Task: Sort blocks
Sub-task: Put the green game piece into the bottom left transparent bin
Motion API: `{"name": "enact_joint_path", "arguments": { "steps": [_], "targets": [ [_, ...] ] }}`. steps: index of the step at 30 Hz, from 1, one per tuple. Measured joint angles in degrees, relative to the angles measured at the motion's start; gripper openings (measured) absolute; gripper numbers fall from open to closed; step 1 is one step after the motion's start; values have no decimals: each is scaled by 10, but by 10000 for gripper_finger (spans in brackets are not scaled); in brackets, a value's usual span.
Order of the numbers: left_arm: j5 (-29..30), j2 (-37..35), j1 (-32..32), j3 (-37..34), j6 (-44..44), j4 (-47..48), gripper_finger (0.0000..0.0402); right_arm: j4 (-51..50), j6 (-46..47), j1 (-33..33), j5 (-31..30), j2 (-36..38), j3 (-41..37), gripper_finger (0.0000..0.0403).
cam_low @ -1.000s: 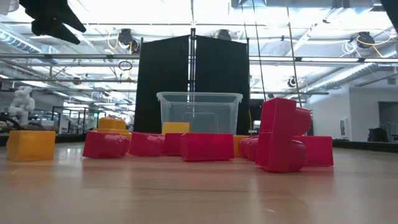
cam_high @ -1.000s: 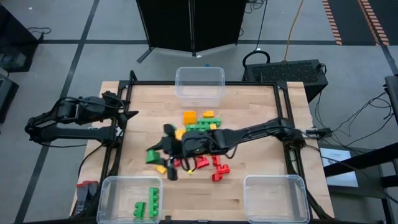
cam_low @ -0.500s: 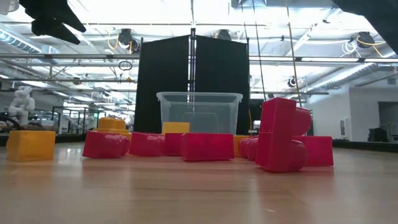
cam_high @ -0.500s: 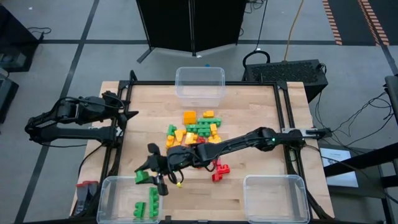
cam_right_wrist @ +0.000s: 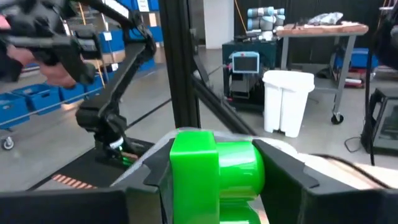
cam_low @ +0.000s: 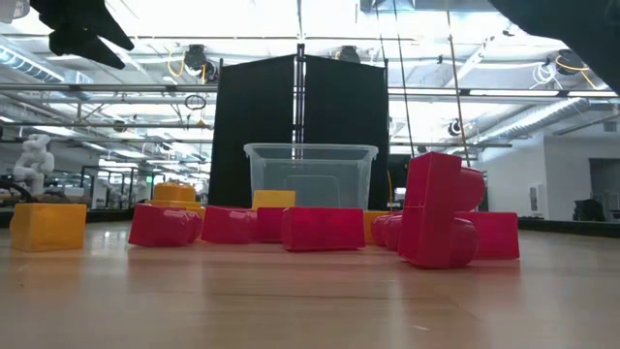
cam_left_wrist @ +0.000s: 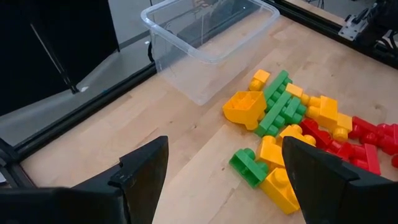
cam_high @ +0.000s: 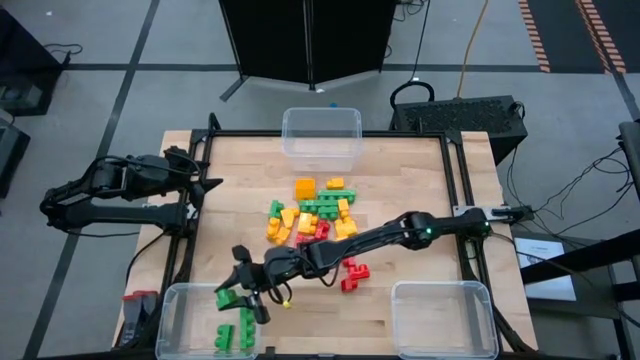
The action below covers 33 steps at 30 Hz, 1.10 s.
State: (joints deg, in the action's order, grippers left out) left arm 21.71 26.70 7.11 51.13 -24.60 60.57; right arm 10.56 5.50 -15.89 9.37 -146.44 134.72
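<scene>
Grey floor tiles surround a light wooden table [cam_high: 400, 170] seen from straight above, with a black folding screen [cam_high: 305, 40] standing beyond its far edge. Three clear plastic bins sit on the table: one at the middle of the far edge [cam_high: 322, 137], one at the near left corner [cam_high: 180, 310] and one at the near right corner [cam_high: 443, 318]. The right arm [cam_high: 400, 232] reaches from the right side low across the table toward the near left corner, and the right hand [cam_high: 240, 297] hangs over the rim of the near left bin, its two fingers closed on a green block [cam_right_wrist: 214, 171]. The left arm [cam_high: 110, 190] waits folded off the left edge of the table; the left hand [cam_left_wrist: 224, 180] is spread wide with nothing between its fingers. Near the middle of the table lies a loose pile of blocks [cam_high: 315, 215], green, yellow-orange and red mixed together, with the red ones [cam_high: 350, 272] on the side nearest the viewer. More green blocks [cam_high: 238, 330] already lie inside the near left bin. One small yellow tag hangs from the cable just beside the right hand.
</scene>
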Motion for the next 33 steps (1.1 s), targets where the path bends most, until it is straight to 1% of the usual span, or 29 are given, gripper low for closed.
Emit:
{"name": "enact_joint_path", "arguments": {
  "steps": [7,28,33],
  "targets": [
    [0,0,0,0,0,0,287,12,-2,-1,0,-12,0,156],
    [0,0,0,0,0,0,287,-26,-32,-3,-1,-18,0,157],
    [0,0,0,0,0,0,287,-28,-17,-3,-3,-18,0,204]
  ]
}}
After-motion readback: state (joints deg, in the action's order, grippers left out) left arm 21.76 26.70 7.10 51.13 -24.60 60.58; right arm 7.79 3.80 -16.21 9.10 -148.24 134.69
